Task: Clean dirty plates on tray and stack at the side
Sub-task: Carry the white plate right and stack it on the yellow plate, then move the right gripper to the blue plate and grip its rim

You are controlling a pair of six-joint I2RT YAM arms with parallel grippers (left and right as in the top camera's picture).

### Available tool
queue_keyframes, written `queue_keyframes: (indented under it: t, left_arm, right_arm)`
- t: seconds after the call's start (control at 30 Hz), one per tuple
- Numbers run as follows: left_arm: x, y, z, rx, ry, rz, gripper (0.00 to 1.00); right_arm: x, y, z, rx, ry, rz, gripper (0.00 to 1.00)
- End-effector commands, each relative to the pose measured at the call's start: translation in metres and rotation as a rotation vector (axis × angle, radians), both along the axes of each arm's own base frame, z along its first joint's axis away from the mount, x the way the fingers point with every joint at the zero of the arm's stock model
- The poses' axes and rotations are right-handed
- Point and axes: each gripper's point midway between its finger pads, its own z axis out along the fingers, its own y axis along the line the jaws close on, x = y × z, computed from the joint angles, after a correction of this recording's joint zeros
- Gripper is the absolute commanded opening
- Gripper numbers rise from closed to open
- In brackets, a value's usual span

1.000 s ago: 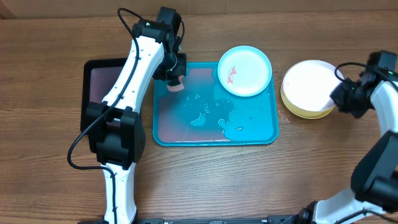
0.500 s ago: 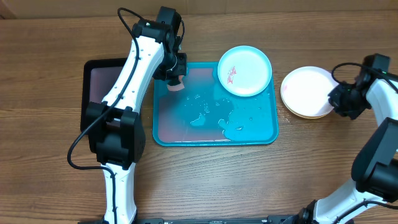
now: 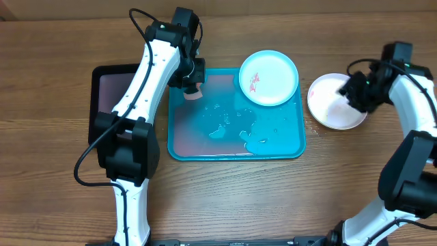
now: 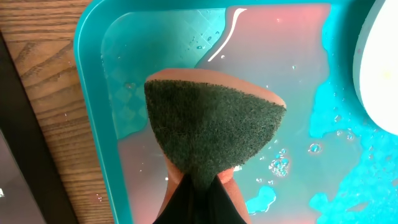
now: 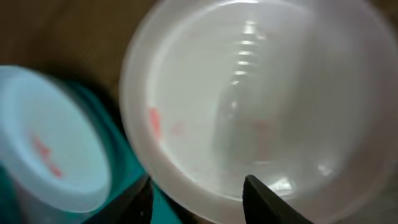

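Observation:
The turquoise tray (image 3: 205, 147) lies mid-table, wet with pinkish water. The light blue plate (image 3: 270, 78) with a red smear sits on the tray's far right corner; it also shows in the right wrist view (image 5: 50, 143). The white plate (image 3: 331, 109) lies on the table right of the tray and has a faint red smear (image 5: 249, 106). The yellow-green plate does not show. My left gripper (image 3: 192, 85) is shut on a green-and-orange sponge (image 4: 211, 124) over the tray's far left corner (image 4: 93, 93). My right gripper (image 3: 356, 92) hangs open over the white plate, fingers apart (image 5: 194, 182).
A smaller black tray (image 3: 113, 89) lies left of the turquoise tray; its edge shows in the left wrist view (image 4: 12, 155). Water pools and droplets cover the turquoise tray's floor (image 3: 249, 137). Wooden tabletop lies all around (image 3: 273, 198).
My right gripper moved from the white plate's right edge up and left over the plate. A yellowish rim seen under the white plate earlier no longer shows. The left arm has not moved.

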Motion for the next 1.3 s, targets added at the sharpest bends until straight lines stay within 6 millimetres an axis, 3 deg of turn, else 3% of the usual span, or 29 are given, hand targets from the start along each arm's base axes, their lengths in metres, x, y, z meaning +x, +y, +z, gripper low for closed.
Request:
queue_keyframes:
  t: [0.0, 0.17, 0.37, 0.6, 0.73, 1.0, 1.1, 1.27]
  left_arm:
    - [0.004, -0.001, 0.005, -0.001, -0.019, 0.013, 0.04]
    - [0.005, -0.002, 0.005, -0.003, -0.025, 0.013, 0.04]
    - [0.006, -0.002, 0.005, -0.003, -0.026, 0.013, 0.04]
    - [0.006, -0.002, 0.006, -0.004, -0.028, 0.013, 0.04]
    - [0.007, -0.002, 0.006, -0.005, -0.032, 0.013, 0.04]
    - [0.007, -0.002, 0.006, -0.005, -0.032, 0.013, 0.04]
    - [0.007, -0.002, 0.006, -0.005, -0.032, 0.013, 0.04]
    - [0.007, -0.002, 0.006, -0.005, -0.032, 0.013, 0.04]
  right_arm:
    - [0.016, 0.052, 0.018, 0.132, -0.08, 0.116, 0.48]
    - [0.023, 0.077, 0.007, 0.021, -0.041, 0.065, 0.48]
    - [0.026, 0.112, -0.021, -0.045, 0.002, 0.077, 0.44]
    - [0.022, 0.112, -0.051, -0.118, 0.066, 0.057, 0.33]
    - [0.02, 0.114, -0.062, -0.111, 0.093, 0.064, 0.14]
    - [0.009, 0.134, -0.076, -0.099, 0.134, 0.148, 0.1]
    - [-0.001, 0.155, -0.075, -0.065, 0.146, 0.25, 0.04]
    - [-0.027, 0.195, -0.073, -0.015, 0.181, 0.426, 0.04]
